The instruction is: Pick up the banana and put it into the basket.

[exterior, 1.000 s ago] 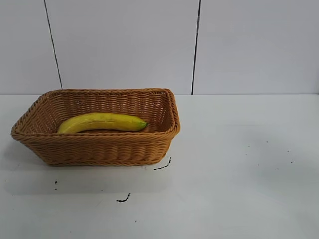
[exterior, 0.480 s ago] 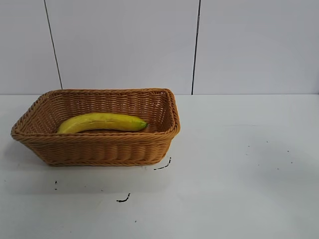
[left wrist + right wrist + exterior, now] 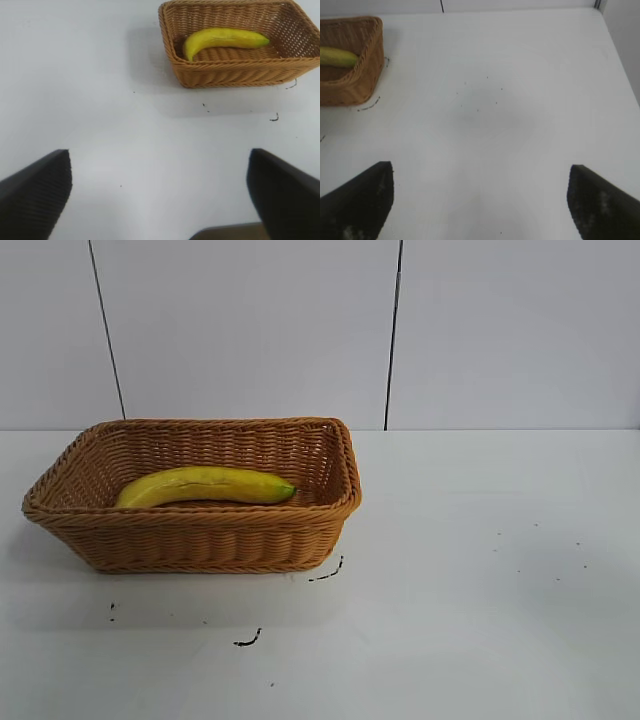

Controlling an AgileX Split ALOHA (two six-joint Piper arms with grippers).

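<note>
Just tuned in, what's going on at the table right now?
Nothing is being handled at the moment. The banana already lies inside the basket, which sits on the white table. The left hand and the right hand are both open and empty, each over bare table away from the basket. Neither arm shows in the exterior view. The placing step looks done.

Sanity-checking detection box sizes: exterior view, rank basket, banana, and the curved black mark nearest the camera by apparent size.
1. basket, largest by far.
2. banana, lying inside it, shorter than the basket.
3. curved black mark on the table, smallest despite being nearest.
</note>
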